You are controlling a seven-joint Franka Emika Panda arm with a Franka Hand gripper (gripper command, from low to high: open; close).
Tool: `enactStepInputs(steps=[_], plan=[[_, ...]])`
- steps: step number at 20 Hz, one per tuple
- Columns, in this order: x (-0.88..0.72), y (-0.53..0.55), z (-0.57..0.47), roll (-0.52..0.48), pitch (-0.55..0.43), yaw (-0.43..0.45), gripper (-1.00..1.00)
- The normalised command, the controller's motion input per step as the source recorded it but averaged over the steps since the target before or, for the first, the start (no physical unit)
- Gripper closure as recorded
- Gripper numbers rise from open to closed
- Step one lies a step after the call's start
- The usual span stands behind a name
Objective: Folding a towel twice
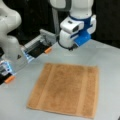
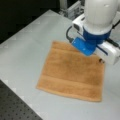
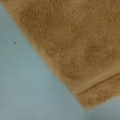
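Observation:
The towel (image 1: 66, 88) lies flat and unfolded on the grey table (image 1: 107, 57), an orange-brown square with a paler stripe near each of two opposite edges. It shows in both front views (image 2: 72, 72). The gripper (image 1: 71, 47), a white and blue hand, hangs over the table just beyond the towel's far edge; in a front view it hovers over the towel's right far corner (image 2: 101, 60). Its fingers are hidden under the hand. The wrist view shows one towel corner (image 3: 86, 106) with a stripe across it and bare table beside it, with no fingers in sight.
A second white arm (image 1: 10, 37) stands at a front view's left, beside a grey fixture (image 1: 37, 47) with orange tabs (image 1: 47, 50). A dark perforated surface (image 2: 15, 107) borders the table's edge at a front view's bottom left.

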Motion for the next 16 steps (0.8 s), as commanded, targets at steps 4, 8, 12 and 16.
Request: enactStepInputs(steps=[4,8,12,16], plan=[[0.31,0.27,-0.14,-0.229,0.099,-0.093,-1.00],[0.28,0.29,-0.12,-0.267,0.078,-0.070,-1.00],[0.30,0.29,-0.12,-0.303,0.063,-0.063,-1.00],[0.33,0.34,-0.17,-0.259,0.032,-0.083,-1.00]])
